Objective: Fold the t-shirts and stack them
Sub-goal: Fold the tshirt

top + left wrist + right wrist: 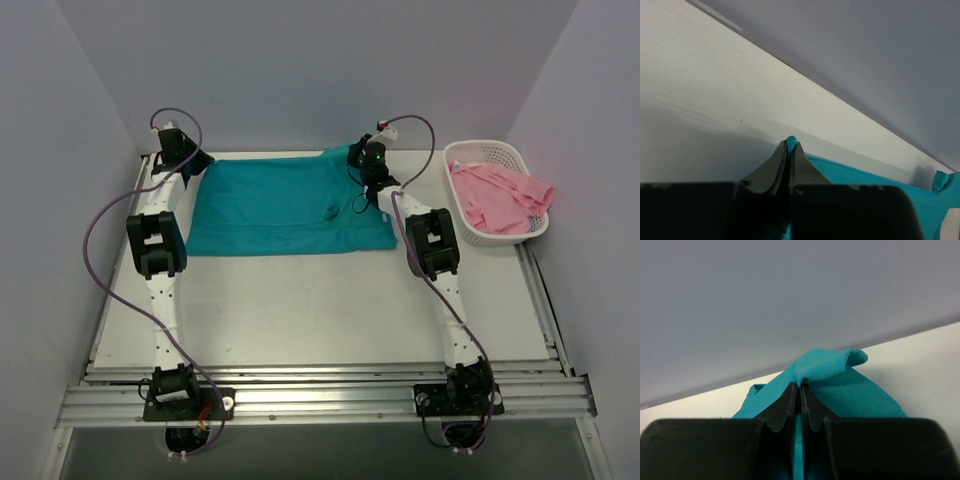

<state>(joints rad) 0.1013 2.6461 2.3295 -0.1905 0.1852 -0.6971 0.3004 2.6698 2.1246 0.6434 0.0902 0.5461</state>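
Left tool (196, 163) is at the far-left corner of the teal t-shirt (285, 205), fingers pinched together. In the left wrist view, a small nub of teal cloth pokes out at the tips of the left tool (791, 145), so it is gripping the shirt edge. The rest of the teal t-shirt (865, 180) trails off to the right along the counter (715, 100).

Right tool (362, 160) is at the far-right corner of the same shirt, also clamped. In the right wrist view, teal fabric (840, 385) is bunched up over the closed tips of the right tool (800, 388), and one fold curls over to the right.

The teal t-shirt lies spread flat across the far half of the counter (320, 300), between the two arms. It is roughly rectangular, with some wrinkles near the right tool.

The pink t-shirt (495, 195) lies crumpled in the white lattice basket (487, 147) at the far-right of the counter. One part hangs over the basket's right rim. Neither tool touches it.
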